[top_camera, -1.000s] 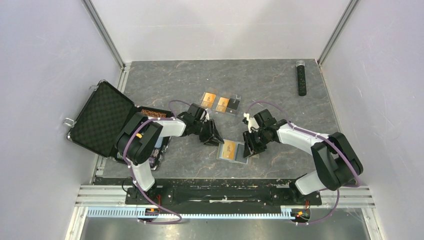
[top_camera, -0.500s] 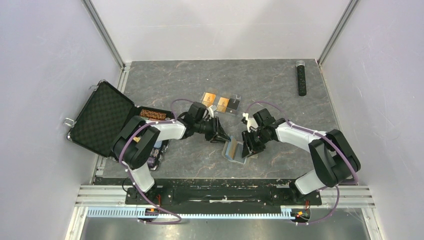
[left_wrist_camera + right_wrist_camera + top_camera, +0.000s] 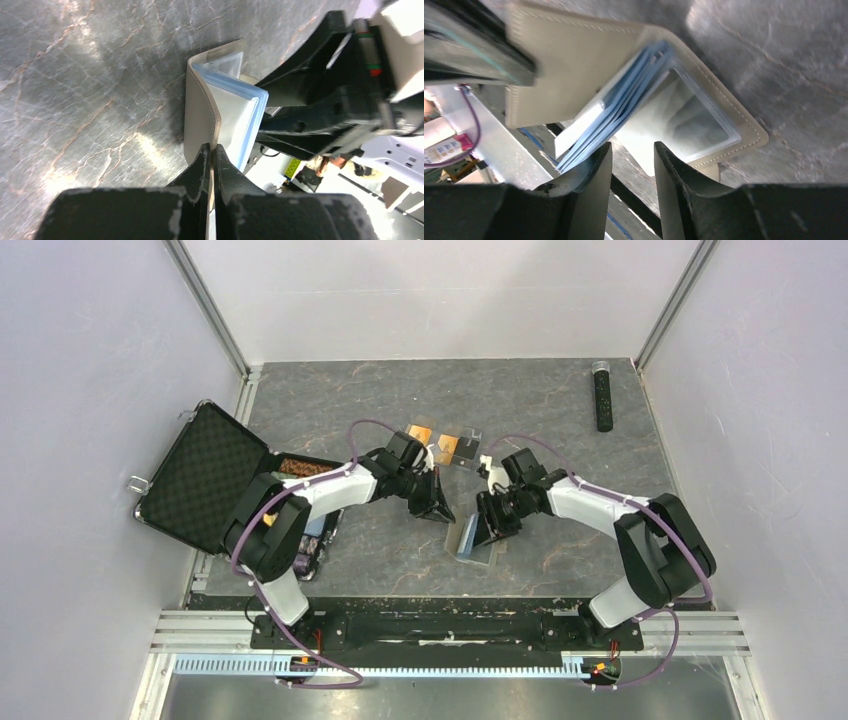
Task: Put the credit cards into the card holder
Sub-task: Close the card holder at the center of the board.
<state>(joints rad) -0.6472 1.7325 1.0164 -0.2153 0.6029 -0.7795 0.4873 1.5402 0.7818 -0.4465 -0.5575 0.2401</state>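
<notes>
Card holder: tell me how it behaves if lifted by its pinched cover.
Probably floppy: the card holder bends at a soft spine, so if it is lifted by the cover pinched in the left tool, the other half likely sags. The blue sleeves fan loosely and may splay. It looks thin, so it is probably light.

Taupe card holder (image 3: pixel 474 540) half-open, tilted up, blue sleeves fanned, orange-gold credit cards (image 3: pixel 446 447) flat beyond.

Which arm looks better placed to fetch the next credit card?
Right, probably. The left gripper is shut on the card holder, propping it open. The right gripper has open jaws at the blue sleeves, and the credit cards lie just beyond it.
</notes>
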